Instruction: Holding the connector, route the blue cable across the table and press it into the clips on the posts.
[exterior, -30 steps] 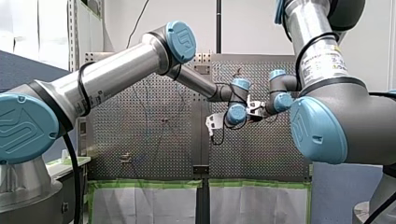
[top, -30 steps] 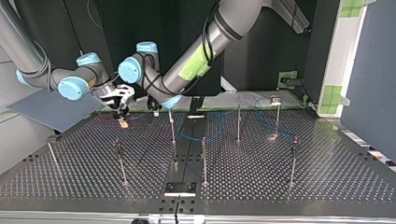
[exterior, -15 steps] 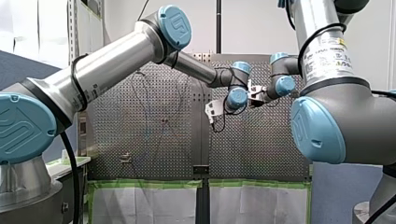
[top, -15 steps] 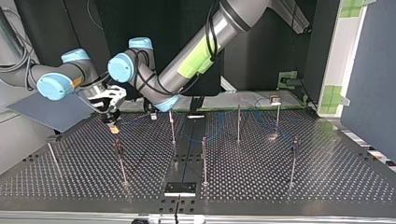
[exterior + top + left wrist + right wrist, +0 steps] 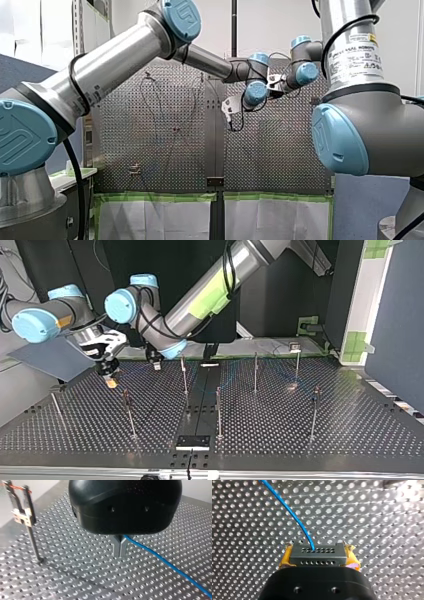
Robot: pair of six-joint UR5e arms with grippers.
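Observation:
My right gripper [image 5: 317, 559] is shut on the black connector [image 5: 316, 555], gripped between its yellow pads [image 5: 352, 559]. The blue cable [image 5: 287, 505] leaves the connector's face and runs ahead over the perforated table. In the left wrist view my left gripper [image 5: 120, 551] is shut, and the blue cable [image 5: 165, 561] comes out from between its metal fingers and trails away across the plate. In the top view my right gripper [image 5: 107, 371] hangs at the far left, with my left gripper [image 5: 156, 362] just to its right.
Several thin posts with clips stand on the table [image 5: 300, 440], among them post [image 5: 184, 375], post [image 5: 129, 412] and post [image 5: 218, 410]. Another clip post [image 5: 25, 517] stands beside my left gripper. A grey panel [image 5: 50, 357] lies at the top view's left edge.
Both grippers have risen together, keeping their spacing. The connector stays held, and the cable is drawn along behind it.

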